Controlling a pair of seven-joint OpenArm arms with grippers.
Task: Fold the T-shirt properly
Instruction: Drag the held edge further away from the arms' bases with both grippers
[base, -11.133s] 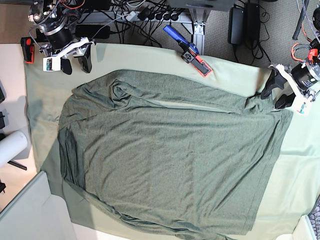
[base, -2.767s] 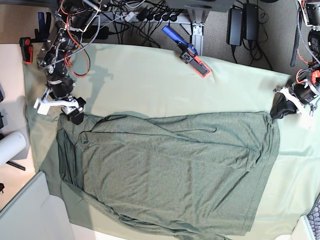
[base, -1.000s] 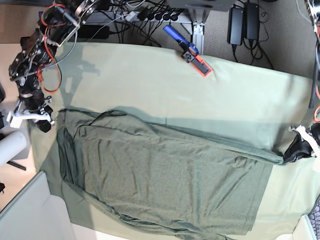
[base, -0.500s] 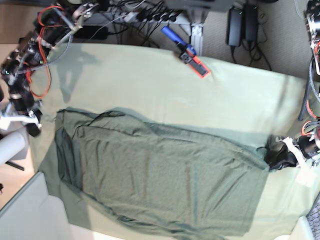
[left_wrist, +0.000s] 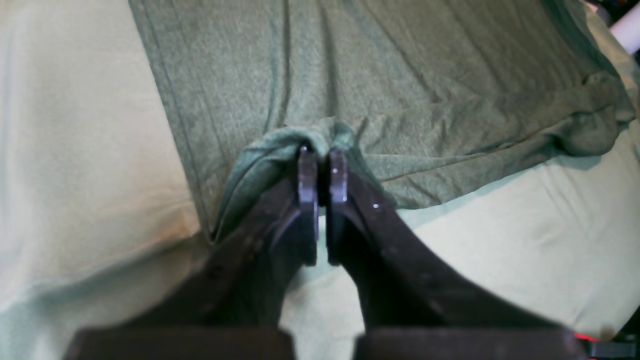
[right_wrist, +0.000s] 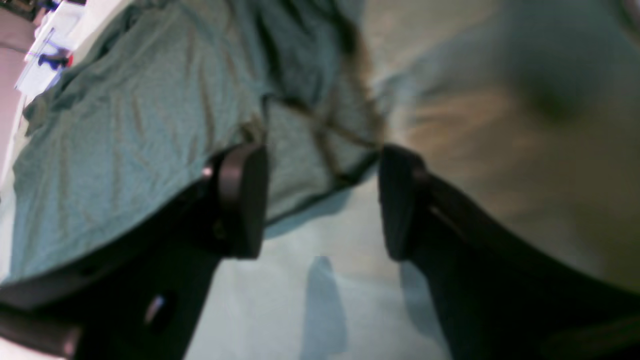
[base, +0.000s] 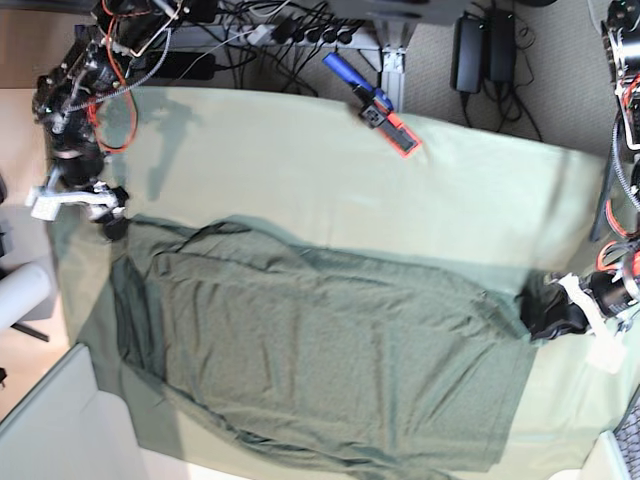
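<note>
Left wrist cam has the left gripper (left_wrist: 322, 162) pinched tight on a bunched T-shirt (left_wrist: 400, 85) edge, right wrist cam shows the right gripper (right_wrist: 320, 200) gaping wide over a shirt corner, base view shows the shirt spread across the mint table cloth (base: 300, 160) near a blue-orange tool (base: 375, 100).

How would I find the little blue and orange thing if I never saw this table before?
Start at the pale green table cloth and go to its far edge, above the big dark T-shirt. The blue and orange tool lies slanted there by the cables, the only brightly coloured thing on the cloth.
</note>
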